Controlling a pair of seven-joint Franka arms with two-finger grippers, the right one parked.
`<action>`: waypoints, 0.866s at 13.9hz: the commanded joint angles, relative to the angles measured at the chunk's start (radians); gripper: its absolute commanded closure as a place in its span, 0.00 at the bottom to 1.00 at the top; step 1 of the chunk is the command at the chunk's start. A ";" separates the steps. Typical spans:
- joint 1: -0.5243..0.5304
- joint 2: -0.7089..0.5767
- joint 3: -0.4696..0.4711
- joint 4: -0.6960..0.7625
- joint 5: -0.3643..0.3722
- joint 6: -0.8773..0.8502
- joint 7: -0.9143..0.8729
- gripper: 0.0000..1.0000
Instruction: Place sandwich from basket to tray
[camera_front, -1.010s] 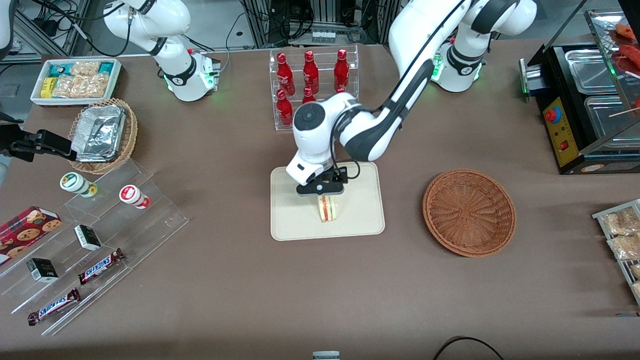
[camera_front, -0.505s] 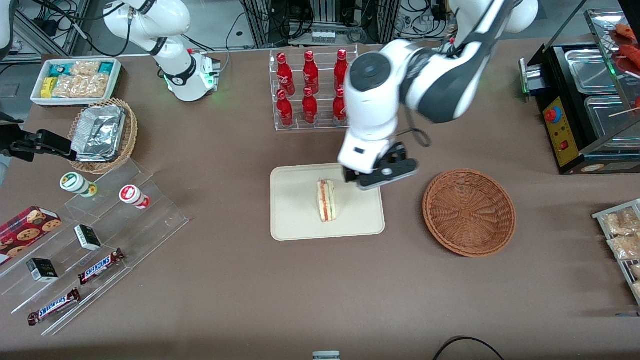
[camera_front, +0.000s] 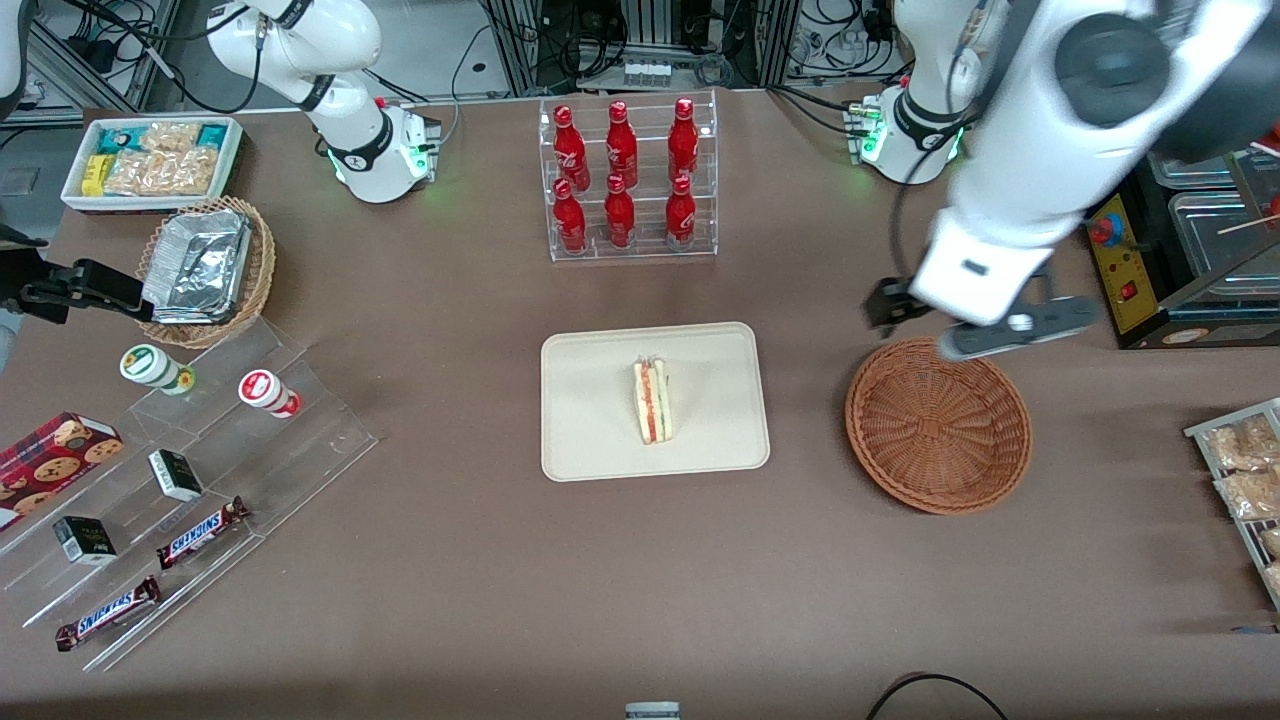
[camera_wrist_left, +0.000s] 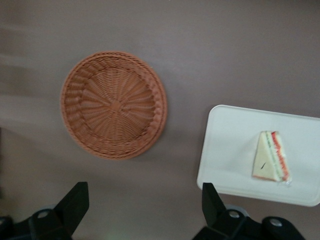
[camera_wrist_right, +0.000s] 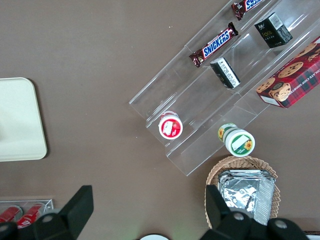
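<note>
Above the basket (camera_front: 938, 425) now, fingers (camera_wrist_left: 74, 202) wide apart w/ nothing held, having apparently left sandwich (camera_front: 652, 401) on tray (camera_front: 590, 440).

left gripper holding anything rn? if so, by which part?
Nothing. The gripper is open and empty, up above the rim of the basket farthest from the front camera. The sandwich lies free on the tray.
</note>
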 joint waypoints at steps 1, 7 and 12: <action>0.115 -0.082 -0.011 -0.048 -0.046 -0.067 0.234 0.00; 0.103 -0.161 0.135 -0.123 -0.077 -0.064 0.488 0.00; 0.078 -0.117 0.133 -0.063 -0.055 -0.051 0.477 0.00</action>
